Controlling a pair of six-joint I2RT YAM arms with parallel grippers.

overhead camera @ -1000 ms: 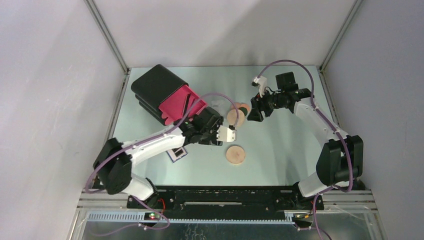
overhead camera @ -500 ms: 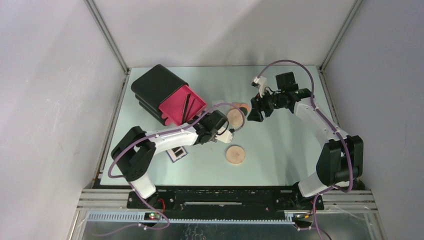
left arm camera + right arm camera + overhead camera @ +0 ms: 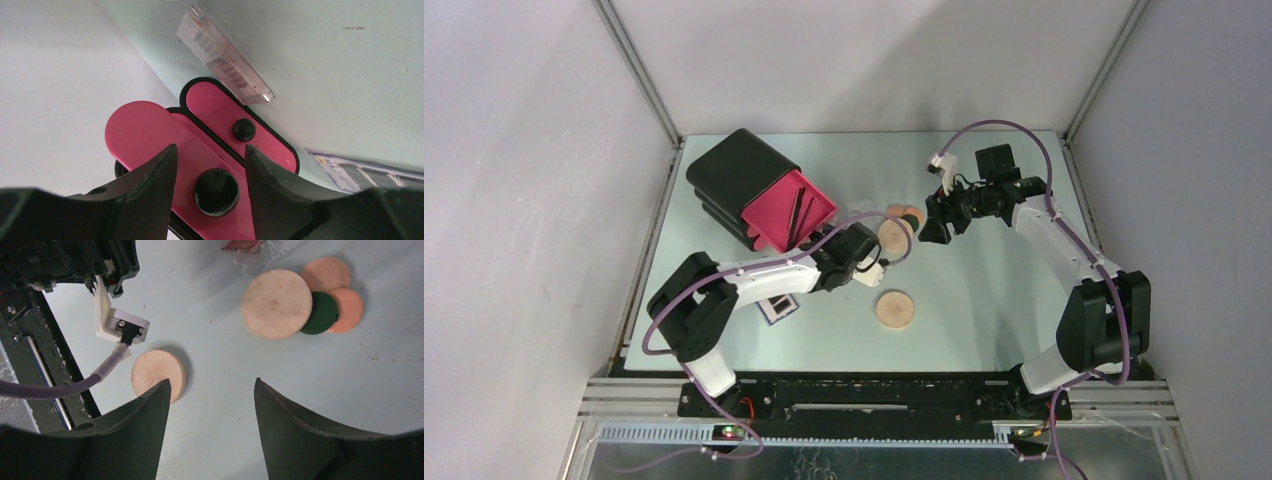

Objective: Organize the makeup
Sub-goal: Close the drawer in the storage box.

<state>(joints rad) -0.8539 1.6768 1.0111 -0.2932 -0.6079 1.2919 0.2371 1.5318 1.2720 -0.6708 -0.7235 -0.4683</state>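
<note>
Left tool (image 3: pixel 210 150) (empty, jaws apart) at pink drawer's knob (image 3: pixel 216 191); right tool (image 3: pixel 211 382) wide.

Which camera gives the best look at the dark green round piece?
The right wrist view: the dark-green round lies in plain sight between a tan disc and a peach round. The top external view shows it only small; the left wrist view misses it.

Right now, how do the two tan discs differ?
The near disc, closer to the arm bases, lies alone on the bare table. The far disc sits in a cluster, its edge meeting the dark-green round. The near disc looks a warmer tan, while the far disc is paler and has specks. Both are round and lie flat.
</note>
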